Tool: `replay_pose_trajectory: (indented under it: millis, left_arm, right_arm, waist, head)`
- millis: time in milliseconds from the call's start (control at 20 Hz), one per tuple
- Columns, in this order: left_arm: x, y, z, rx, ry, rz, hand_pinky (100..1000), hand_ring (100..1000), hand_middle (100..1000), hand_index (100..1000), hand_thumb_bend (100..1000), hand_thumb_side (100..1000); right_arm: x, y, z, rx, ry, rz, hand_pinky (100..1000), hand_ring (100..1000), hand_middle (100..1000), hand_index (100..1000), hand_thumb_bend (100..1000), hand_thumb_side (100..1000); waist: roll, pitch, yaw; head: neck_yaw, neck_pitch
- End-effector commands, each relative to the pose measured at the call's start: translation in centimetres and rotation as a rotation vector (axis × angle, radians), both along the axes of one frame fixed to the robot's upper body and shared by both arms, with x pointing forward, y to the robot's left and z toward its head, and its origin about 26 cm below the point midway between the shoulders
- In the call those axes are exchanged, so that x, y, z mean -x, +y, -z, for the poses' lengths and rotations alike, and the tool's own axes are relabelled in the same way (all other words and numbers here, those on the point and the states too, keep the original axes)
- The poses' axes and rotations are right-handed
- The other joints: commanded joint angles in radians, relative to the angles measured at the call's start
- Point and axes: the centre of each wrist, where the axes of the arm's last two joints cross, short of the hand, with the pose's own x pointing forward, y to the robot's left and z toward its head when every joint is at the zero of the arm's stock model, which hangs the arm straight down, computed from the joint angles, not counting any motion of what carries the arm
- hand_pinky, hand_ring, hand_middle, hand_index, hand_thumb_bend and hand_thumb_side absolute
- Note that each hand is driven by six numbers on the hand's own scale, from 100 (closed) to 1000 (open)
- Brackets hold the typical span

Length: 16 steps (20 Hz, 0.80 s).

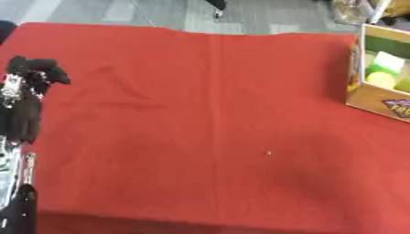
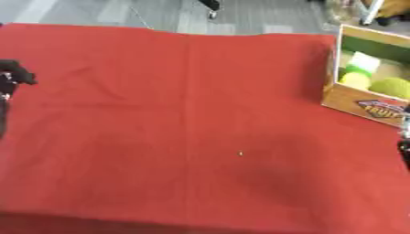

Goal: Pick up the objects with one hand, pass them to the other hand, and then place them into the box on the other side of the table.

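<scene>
Left hand (image 1: pixel 30 75) hangs curled and empty, box (image 2: pixel 364 107) lying askew far right.

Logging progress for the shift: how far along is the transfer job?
Looks nearly done: yellow-green round objects sit in the cardboard box at the table's right. The black left hand holds nothing, fingers curled. Nothing loose shows on the red tablecloth.

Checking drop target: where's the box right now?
The box sits at the table's right edge, toward the far corner, best seen in the right eye view. Its open top shows yellow-green items inside; the left hand is across the table at the left edge.
</scene>
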Motion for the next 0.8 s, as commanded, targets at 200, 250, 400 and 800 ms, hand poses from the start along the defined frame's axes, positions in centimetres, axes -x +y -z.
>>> replay_pose_trajectory:
  millis: [200, 250, 400, 800]
  left_arm:
    - [-0.14, -0.36, 0.10, 0.012, 0.012, 0.017, 795, 531, 539, 673, 283, 886]
    - [-0.15, -0.39, 0.14, 0.013, 0.014, 0.019, 795, 531, 539, 673, 284, 886]
    - [-0.24, -0.53, -0.05, 0.020, 0.005, 0.026, 795, 530, 538, 672, 284, 885]
    - [-0.19, -0.70, 0.51, 0.035, 0.018, 0.038, 795, 530, 538, 671, 287, 893]
  right_arm:
    - [0.19, 0.37, -0.52, -0.016, -0.004, -0.028, 767, 969, 507, 793, 100, 703]
    - [0.22, 0.37, -0.47, -0.017, -0.002, -0.028, 767, 969, 504, 792, 100, 702]
    - [0.21, 0.38, -0.56, -0.017, -0.004, -0.027, 766, 968, 502, 790, 100, 701]
    - [0.21, 0.38, -0.41, -0.016, 0.012, -0.025, 763, 965, 496, 786, 100, 701]
  waist:
    - [-0.019, -0.008, 0.003]
    - [-0.020, -0.008, 0.003]
    - [-0.019, -0.004, 0.000]
    - [-0.009, -0.012, -0.008]
  head:
    - [-0.001, 0.006]
    - [0.000, 0.006]
    - [0.004, 0.006]
    - [-0.002, 0.006]
